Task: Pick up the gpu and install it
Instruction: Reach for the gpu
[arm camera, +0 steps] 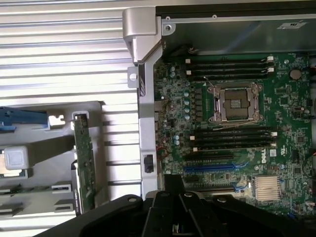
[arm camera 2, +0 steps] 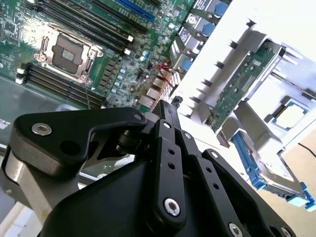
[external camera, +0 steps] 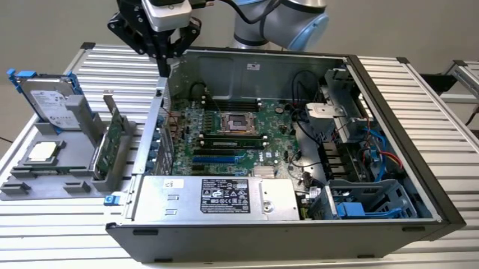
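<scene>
One gpu (external camera: pixel 112 143) stands on edge in the grey holder (external camera: pixel 45 188) beside the case (external camera: pixel 389 185); the fingers (external camera: pixel 161 64), closed and empty above the case wall, need opening squarely over its top edge.

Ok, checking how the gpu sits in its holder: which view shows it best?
The exterior view: the gpu stands on edge in the grey holder, face visible. The first wrist view gives its edge; the second wrist view, a slanted face.
</scene>
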`<state>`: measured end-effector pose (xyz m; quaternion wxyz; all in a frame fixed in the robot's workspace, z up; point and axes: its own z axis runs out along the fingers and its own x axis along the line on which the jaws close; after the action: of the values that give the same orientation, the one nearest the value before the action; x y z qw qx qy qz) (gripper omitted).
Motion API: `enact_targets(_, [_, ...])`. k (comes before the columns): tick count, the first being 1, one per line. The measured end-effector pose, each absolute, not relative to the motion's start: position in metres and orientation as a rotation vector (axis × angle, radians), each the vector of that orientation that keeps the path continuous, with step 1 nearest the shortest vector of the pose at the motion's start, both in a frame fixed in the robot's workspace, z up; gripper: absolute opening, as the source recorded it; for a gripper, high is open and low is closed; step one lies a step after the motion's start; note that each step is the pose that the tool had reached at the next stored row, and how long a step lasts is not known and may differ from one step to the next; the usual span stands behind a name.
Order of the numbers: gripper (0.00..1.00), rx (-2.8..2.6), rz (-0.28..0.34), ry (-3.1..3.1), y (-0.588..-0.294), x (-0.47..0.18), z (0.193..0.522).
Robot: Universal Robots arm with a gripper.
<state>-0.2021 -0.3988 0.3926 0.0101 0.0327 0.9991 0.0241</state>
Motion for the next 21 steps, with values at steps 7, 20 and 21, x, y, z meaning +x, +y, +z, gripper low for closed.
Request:
enact_targets(7, [0.00, 0.102, 0.075, 3.119, -0.399, -0.211, 0.393])
enact_targets(20, [0.00, 0.093, 0.075, 3.119, -0.400, -0.221, 0.393])
enact_targets(21, [0.00, 0.092, 0.075, 3.119, -0.400, -0.222, 0.393])
